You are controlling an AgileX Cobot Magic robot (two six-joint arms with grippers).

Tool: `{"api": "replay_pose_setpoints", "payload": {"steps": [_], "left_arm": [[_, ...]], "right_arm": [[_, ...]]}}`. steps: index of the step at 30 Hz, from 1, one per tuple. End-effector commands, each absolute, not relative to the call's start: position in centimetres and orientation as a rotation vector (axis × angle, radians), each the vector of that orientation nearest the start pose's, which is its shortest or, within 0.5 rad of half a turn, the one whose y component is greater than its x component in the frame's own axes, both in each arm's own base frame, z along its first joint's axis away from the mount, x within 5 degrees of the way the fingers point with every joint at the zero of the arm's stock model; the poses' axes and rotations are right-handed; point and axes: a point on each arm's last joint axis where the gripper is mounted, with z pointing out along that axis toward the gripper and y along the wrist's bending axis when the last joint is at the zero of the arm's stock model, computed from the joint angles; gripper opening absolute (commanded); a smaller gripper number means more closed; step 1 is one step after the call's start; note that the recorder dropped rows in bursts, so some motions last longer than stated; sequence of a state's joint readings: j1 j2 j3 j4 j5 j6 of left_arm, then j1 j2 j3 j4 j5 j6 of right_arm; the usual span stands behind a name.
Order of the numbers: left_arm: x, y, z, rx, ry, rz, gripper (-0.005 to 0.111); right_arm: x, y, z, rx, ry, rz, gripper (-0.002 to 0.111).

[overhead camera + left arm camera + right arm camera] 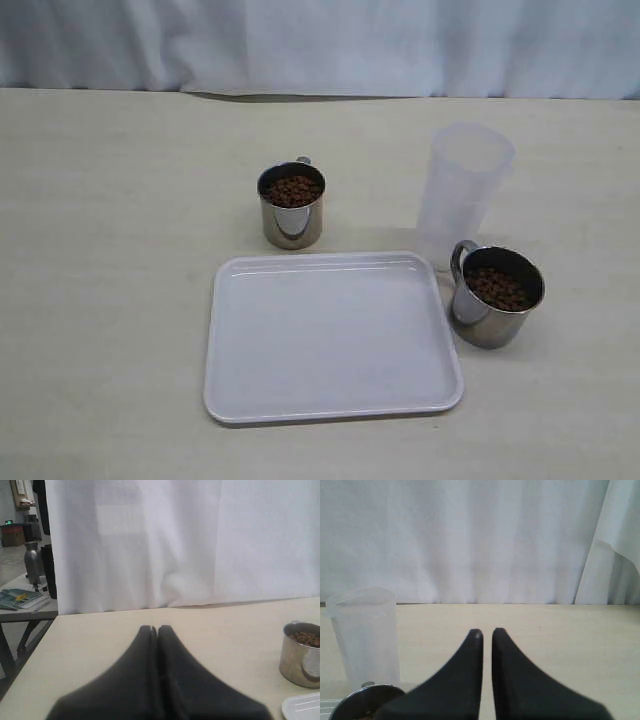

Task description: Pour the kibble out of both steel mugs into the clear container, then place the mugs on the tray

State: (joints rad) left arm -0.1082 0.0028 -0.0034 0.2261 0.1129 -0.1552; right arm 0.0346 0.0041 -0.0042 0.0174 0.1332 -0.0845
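Observation:
Two steel mugs stand upright on the table, each filled with kibble. One mug (292, 205) is behind the tray (330, 335); the other mug (496, 297) is off the tray's right edge. The clear container (462, 190) stands empty just behind that right mug. Neither gripper shows in the exterior view. My left gripper (156, 628) is shut on nothing, well above the table, with a mug (301, 655) off to one side. My right gripper (487, 631) has only a thin slit between its tips and holds nothing; the container (365, 635) and a mug rim (362, 700) lie beside it.
A white curtain (320, 45) hangs along the table's far edge. In the left wrist view, a side table (25, 602) with a dark bottle and books stands beyond the table's end. A tray corner (302, 707) shows there too.

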Motion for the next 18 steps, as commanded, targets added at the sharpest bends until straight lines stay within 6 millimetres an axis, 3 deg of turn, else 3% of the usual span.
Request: {"api": "replay_pose_setpoints", "payload": {"steps": [1,13,18], "left_arm": [[5.63,-0.46,20.46,0.125,1.573,-0.023,0.000],[5.63,-0.46,20.46,0.125,1.573,-0.023,0.000],[5.63,-0.41,20.47,0.206,1.563,0.066,0.000]], "right_arm": [[5.63,0.24,20.12,-0.084,1.613,-0.018,0.005],[5.63,0.24,20.12,-0.084,1.613,-0.018,0.005],[5.63,0.24,20.12,-0.084,1.613,-0.018,0.005]]}}
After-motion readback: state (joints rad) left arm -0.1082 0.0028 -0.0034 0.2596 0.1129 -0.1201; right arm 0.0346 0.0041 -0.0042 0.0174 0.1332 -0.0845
